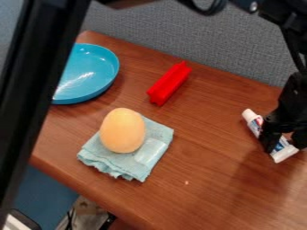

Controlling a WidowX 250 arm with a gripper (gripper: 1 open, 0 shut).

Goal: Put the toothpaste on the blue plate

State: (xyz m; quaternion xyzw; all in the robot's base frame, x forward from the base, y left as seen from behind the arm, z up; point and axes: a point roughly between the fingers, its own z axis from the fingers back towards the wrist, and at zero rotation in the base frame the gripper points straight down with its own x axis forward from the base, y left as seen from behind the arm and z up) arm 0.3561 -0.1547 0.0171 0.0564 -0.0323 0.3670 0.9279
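Note:
The toothpaste [253,120] is held in my gripper, just starting to be lifted, near the picture's right edge, a small white tube with red and blue print. Its capped end points up-left. My black gripper [279,137] points straight down over the tube's middle, low at the table, closed on the tube, with a finger on either side. The tube's middle is hidden behind the fingers, and only its two ends show. The blue plate [106,61], round and shallow with nothing in it, sits at the far left of the table, a long way from the gripper.
A red rectangular block [170,83] lies between the plate and the toothpaste. An orange egg-shaped object [121,130] rests on a pale blue-green folded cloth [150,158] near the front edge. A dark out-of-focus bar [36,108] covers the left of the view.

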